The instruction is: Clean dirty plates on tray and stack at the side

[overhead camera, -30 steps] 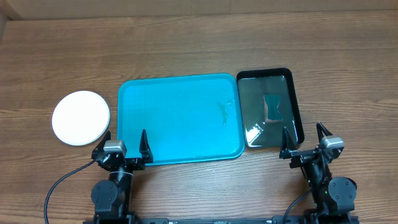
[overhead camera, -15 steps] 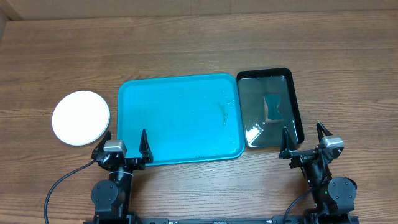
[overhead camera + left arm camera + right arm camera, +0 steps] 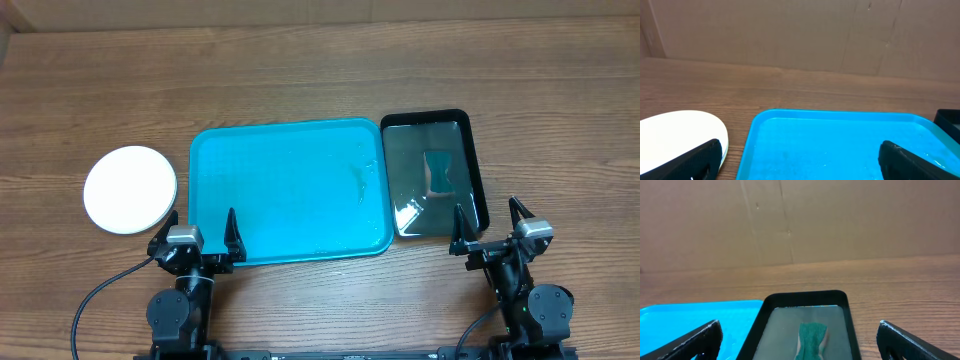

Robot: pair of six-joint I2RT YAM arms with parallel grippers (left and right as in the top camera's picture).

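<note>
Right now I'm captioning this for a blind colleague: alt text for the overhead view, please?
A turquoise tray, no plates on it, sits mid-table; a white plate lies left of it, a black tray holding a green pad right of it. The left gripper and right gripper sit open and empty at the near edge.

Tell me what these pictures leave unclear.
Whether plates lie under the round white plastic plate: overhead shows only the top; left wrist view crops it.
Green pad in the black plastic tray: right wrist edge crops it; overhead glare blurs it.
Small dark mark on the turquoise plastic tray: too small overhead.
</note>
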